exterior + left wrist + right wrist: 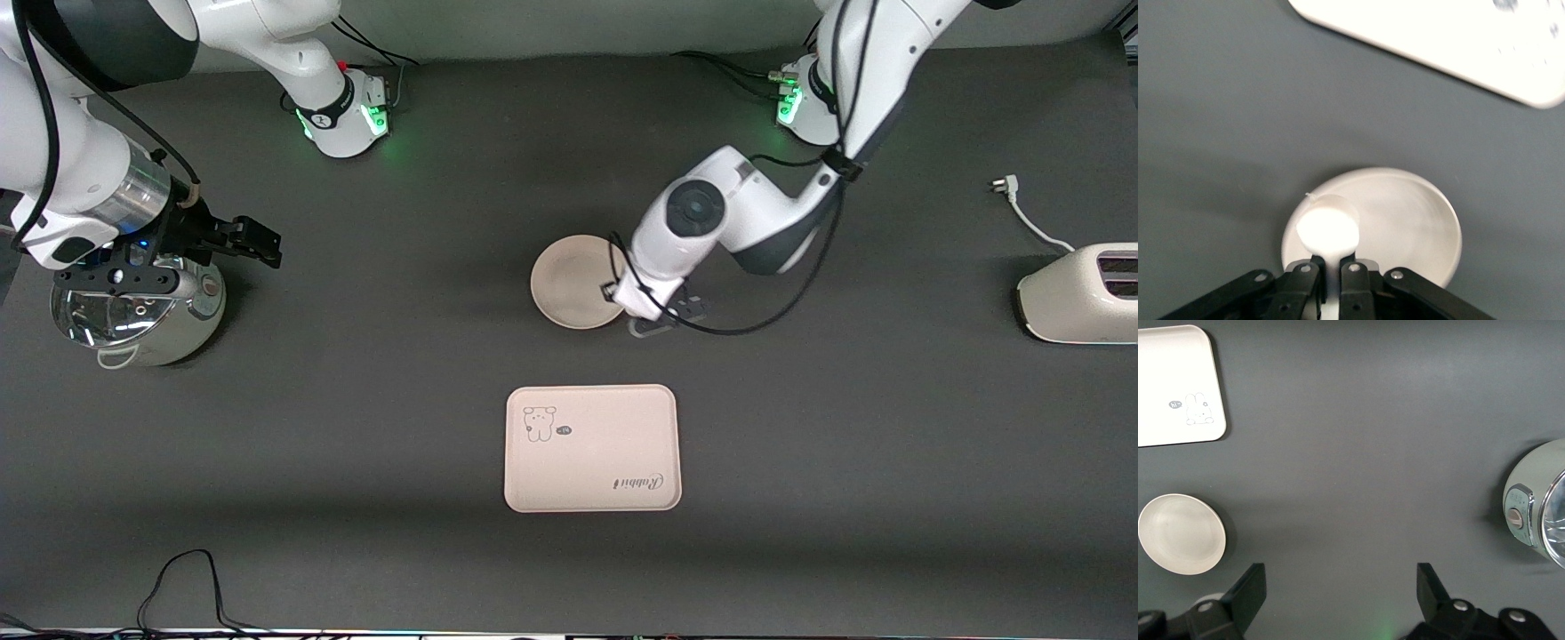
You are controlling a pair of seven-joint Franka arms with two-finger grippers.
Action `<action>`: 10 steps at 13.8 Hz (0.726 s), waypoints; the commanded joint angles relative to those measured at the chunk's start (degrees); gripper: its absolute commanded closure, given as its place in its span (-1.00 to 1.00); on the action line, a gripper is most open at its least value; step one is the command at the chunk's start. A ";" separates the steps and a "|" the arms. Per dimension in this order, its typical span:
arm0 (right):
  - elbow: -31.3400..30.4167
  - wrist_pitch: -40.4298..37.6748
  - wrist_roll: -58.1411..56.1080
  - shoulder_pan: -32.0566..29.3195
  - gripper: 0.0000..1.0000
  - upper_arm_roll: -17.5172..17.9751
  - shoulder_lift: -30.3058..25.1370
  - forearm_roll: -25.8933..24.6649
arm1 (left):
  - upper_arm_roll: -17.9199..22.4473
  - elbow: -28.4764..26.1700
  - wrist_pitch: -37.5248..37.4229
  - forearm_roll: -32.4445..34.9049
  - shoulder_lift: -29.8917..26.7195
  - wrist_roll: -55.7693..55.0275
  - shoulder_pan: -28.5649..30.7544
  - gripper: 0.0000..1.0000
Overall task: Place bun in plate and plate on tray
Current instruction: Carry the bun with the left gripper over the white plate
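The left gripper [1331, 270] has its jaws clenched on the bun [1328, 230] and holds it over the rim of the plate [573, 281], so the bun is not yet released into the plate. The plate rests on the table, farther from the front camera than the tray [593, 448], and must be transferred onto it afterwards. The right gripper [1341, 590] waits with jaws released above the kettle [133, 311] at the right arm's end.
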 commanded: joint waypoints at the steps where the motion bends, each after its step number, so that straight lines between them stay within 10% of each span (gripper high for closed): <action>1: -0.44 0.51 1.35 0.37 -1.00 -0.17 -0.23 -0.69 | 0.08 1.21 -0.24 4.01 4.10 -5.47 -4.46 1.00; 6: -0.44 0.51 1.35 0.37 -1.00 -0.17 -0.23 -0.69 | 0.08 1.48 4.58 22.90 12.53 -21.37 -8.77 0.78; 7: -0.36 0.59 1.35 0.29 -1.00 -0.17 -0.14 -0.69 | 0.16 1.48 4.59 24.33 12.89 -22.44 -8.78 0.46; 8: -0.36 0.59 1.35 0.29 -1.00 -0.25 -0.14 -0.69 | 0.17 1.48 4.16 24.60 12.63 -22.71 -8.78 -0.99; 10: -0.36 0.59 1.35 0.29 -1.00 -0.34 -0.14 -0.69 | 0.08 1.56 3.71 24.69 11.76 -22.01 -8.25 -1.00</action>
